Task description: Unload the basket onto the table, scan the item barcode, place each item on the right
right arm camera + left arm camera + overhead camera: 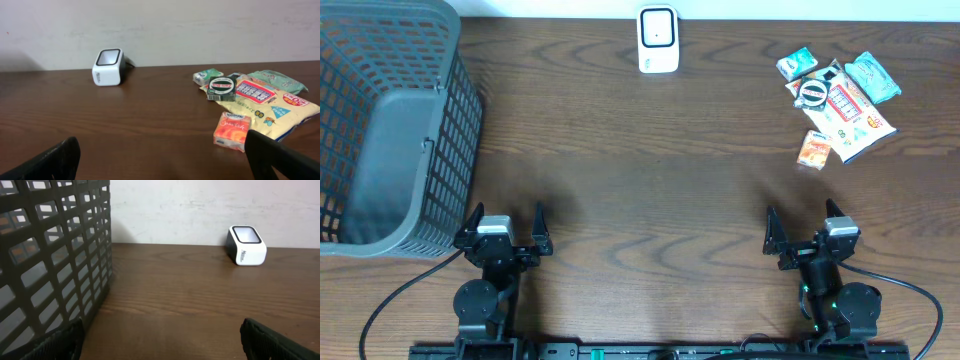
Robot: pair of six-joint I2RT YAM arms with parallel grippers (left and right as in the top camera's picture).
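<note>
- L gripper (507, 229) at 7 o'clock, near edge of wooden table (640, 180); jaws spread wide, released, holding nothing.
- R gripper (810, 230) at 5 o'clock, near edge too; jaws also wide apart, nothing between them.
- Grey mesh basket (390, 130) at 9–10 o'clock, just beside L gripper, running up to the far L corner; looks empty inside.
- Small orange packet (813, 149) at 2 o'clock, nearest item of the pile, well ahead of R gripper.
- Behind it, touching/overlapping: yellow snack bag (865, 125) with a red-and-white label, small dark green box, green-white packet (797, 65), teal pouch (873, 76) farthest R.
- White barcode scanner (658, 39) at 12 o'clock, far edge by the wall, upright, dark window on top; well apart from the pile & both arms.
</note>
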